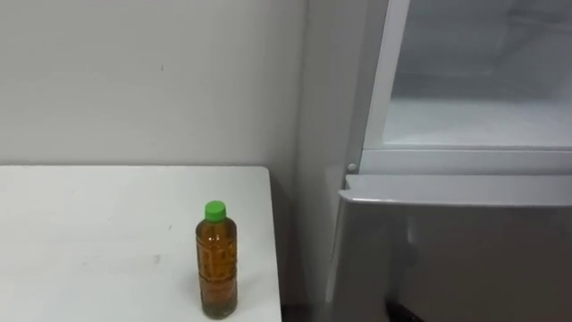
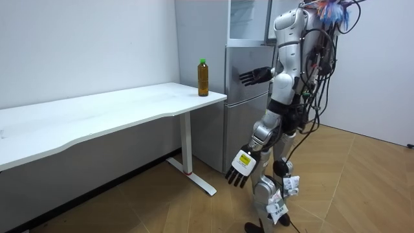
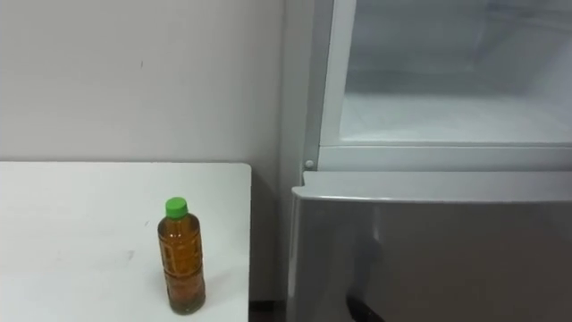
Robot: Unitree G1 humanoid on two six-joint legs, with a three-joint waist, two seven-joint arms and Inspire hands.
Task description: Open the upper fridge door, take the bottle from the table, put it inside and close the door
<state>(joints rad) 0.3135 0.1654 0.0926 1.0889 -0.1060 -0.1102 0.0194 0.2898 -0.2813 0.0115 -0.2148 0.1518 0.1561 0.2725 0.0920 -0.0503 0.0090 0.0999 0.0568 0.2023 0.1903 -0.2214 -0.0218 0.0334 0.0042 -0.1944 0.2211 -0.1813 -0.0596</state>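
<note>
Close to the right edge of the white desk (image 1: 89, 233) stands the green-capped plastic bottle (image 1: 216, 264) of amber drink, upright. Left hand (image 2: 240, 169) hangs low, right hand (image 2: 253, 76) is raised, both slack-fingered, empty. Looks full, ridged, fairly stiff: take it mid-body.

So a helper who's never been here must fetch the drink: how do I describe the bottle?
Find the grey fridge against the wall, then the white table beside it. Near the table's end closest to the fridge a bottle stands upright. Its amber drink and green cap mark it out; nothing else stands by it.
</note>
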